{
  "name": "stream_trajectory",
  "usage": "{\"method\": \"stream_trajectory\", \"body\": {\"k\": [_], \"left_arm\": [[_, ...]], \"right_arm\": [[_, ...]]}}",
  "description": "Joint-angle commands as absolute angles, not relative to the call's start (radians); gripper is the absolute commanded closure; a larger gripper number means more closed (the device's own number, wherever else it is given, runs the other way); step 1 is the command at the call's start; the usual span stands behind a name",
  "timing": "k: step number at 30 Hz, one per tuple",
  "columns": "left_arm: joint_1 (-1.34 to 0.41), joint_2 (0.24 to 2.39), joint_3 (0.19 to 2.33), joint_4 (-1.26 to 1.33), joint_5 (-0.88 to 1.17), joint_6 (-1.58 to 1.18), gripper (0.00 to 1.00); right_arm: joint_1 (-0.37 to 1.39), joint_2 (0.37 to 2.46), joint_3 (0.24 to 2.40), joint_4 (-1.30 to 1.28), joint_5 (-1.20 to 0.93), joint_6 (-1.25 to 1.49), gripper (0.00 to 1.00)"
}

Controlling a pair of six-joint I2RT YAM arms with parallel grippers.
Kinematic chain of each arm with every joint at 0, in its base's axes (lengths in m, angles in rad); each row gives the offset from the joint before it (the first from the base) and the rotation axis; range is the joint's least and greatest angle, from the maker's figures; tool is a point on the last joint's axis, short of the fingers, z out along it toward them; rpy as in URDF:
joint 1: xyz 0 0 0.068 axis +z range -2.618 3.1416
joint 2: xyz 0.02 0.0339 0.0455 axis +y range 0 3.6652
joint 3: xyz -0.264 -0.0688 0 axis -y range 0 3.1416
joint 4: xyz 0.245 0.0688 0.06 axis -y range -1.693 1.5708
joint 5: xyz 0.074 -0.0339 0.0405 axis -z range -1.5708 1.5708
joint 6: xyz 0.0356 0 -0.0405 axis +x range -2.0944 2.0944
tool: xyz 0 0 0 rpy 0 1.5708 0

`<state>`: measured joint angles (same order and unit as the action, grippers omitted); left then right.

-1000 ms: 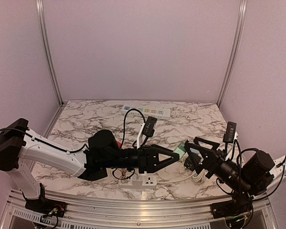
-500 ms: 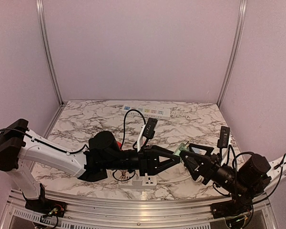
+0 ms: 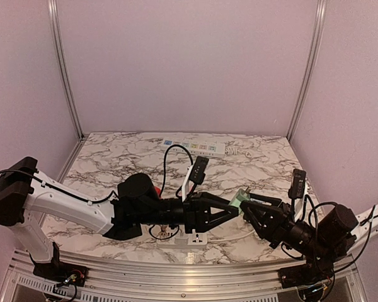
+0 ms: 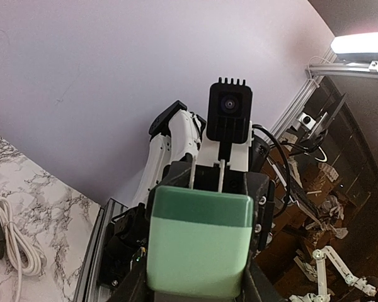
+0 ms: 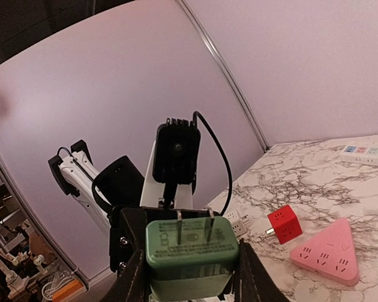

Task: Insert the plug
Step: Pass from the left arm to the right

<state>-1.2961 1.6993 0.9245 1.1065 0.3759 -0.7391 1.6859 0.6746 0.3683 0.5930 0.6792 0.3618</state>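
The plug [image 3: 241, 197] hung in the air above the desk's [image 3: 126, 157] near side; your left hand [image 3: 232, 206] was clamped on its green body, and your right hand [image 3: 248, 207] pinched its sides from opposite

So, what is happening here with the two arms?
Both arms meet above the table on one green plug. The left gripper holds it, and the right gripper grips its sides too. It looks like a handover. The plug is not yet in any socket; a white socket lies on the table below.
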Motion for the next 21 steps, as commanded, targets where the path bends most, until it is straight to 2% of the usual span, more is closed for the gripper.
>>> {"method": "stream_trajectory", "body": {"k": [1,2,6,12,21], "left_arm": [[-1.310,1.699,0.947,1.156,0.404,-0.737,0.62],[-1.310,1.698,0.945,1.157,0.402,-0.738,0.58],[-1.309,1.671,0.908,1.158,0.374,-0.734,0.30],[-1.299,1.621,0.855,1.058,0.289,-0.717,0.03],[-1.295,1.509,0.931,0.552,0.024,-0.609,0.01]], "right_arm": [[1.689,0.665,0.363,0.629,0.654,0.329,0.73],[1.689,0.661,0.361,0.627,0.653,0.328,0.73],[1.689,0.632,0.360,0.576,0.674,0.333,0.74],[1.689,0.581,0.377,0.350,0.764,0.398,0.74],[1.690,0.671,0.495,0.004,0.828,0.475,0.76]]}}
